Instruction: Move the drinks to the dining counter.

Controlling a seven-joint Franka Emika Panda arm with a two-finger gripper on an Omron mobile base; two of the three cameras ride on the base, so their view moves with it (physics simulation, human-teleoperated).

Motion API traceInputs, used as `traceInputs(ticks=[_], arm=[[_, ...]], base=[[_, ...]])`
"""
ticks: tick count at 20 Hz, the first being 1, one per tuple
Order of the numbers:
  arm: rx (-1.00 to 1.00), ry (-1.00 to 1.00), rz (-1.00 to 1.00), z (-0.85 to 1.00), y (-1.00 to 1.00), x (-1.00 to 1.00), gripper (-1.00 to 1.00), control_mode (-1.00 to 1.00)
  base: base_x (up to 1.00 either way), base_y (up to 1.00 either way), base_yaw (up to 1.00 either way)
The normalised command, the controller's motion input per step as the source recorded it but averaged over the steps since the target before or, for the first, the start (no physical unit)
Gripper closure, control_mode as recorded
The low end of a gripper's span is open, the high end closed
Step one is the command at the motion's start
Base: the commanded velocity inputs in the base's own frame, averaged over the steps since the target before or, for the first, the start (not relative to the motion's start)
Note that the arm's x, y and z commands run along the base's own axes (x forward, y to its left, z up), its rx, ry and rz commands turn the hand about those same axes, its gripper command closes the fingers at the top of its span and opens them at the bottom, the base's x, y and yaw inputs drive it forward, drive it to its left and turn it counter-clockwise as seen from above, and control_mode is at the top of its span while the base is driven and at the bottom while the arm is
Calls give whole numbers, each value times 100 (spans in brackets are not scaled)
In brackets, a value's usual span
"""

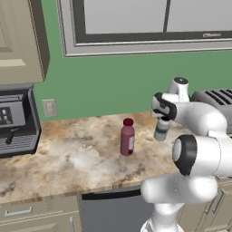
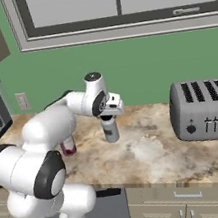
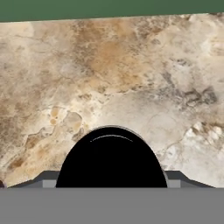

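Fingers (image 2: 111, 114) sit right over the top of the pale grey bottle (image 2: 110, 129), which stands upright on the marbled bench (image 2: 153, 149). You can see its black cap (image 3: 111, 159) bulging large at the bottom middle of the hand view, just between the finger tips, so the bottle lies directly below the hand and between them. Whether they are apart or already clamped on the cap, you cannot tell; the tips show on either side of the cap. From the left base view the grey bottle (image 1: 161, 129) hangs just under the gripper (image 1: 163, 117), with the dark red bottle (image 1: 128, 137) standing upright on the bench nearby, apart from it. To the other side you have a grey toaster (image 2: 205, 109), and a coffee machine (image 1: 16, 120) sits at the far end.
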Motion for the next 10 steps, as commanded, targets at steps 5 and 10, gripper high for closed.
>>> traceInputs(ticks=[5, 10], arm=[[3, -18, 9, 70, 0, -54, 100, -100], [4, -16, 13, 68, 0, -64, 100, -100]], base=[[0, 0, 0], [0, 0, 0]])
